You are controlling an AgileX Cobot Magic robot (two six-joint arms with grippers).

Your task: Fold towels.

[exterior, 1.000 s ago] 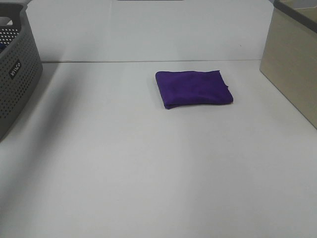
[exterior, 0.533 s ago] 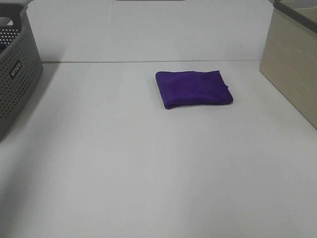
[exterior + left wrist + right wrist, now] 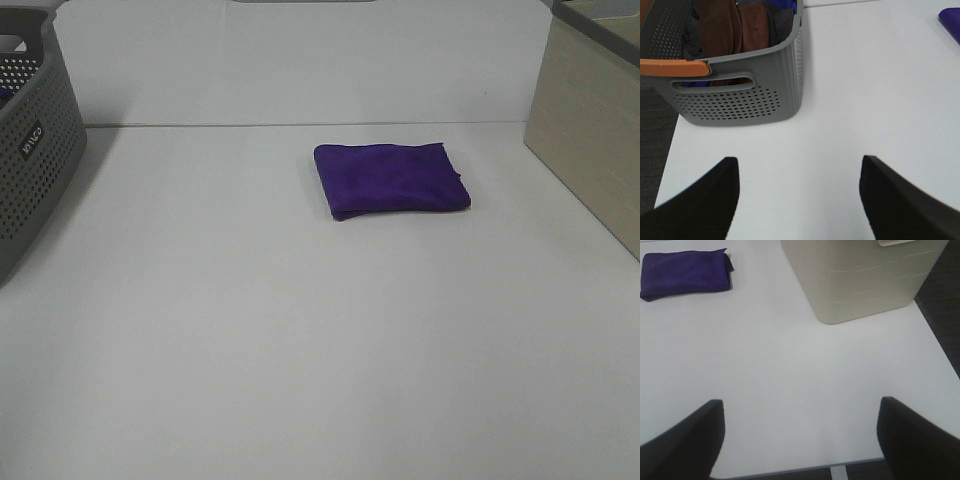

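Observation:
A deep purple towel [image 3: 392, 178] lies folded into a small rectangle on the white table, a little right of centre towards the back. It also shows in the right wrist view [image 3: 685, 272], and its corner shows in the left wrist view [image 3: 951, 17]. No arm shows in the exterior view. My left gripper [image 3: 799, 195] is open and empty above the table, close to the grey basket [image 3: 745, 100]. My right gripper [image 3: 800, 437] is open and empty above the table's front right edge, far from the towel.
The grey perforated basket [image 3: 30, 150] stands at the left edge and holds brown and dark cloths [image 3: 735, 22]. A beige bin [image 3: 590, 130] stands at the right edge, also in the right wrist view [image 3: 865, 275]. The table edge [image 3: 805, 467] lies below my right gripper.
A faint shadow at the left of the table has drawn back and faded. The towel and the containers have not moved.

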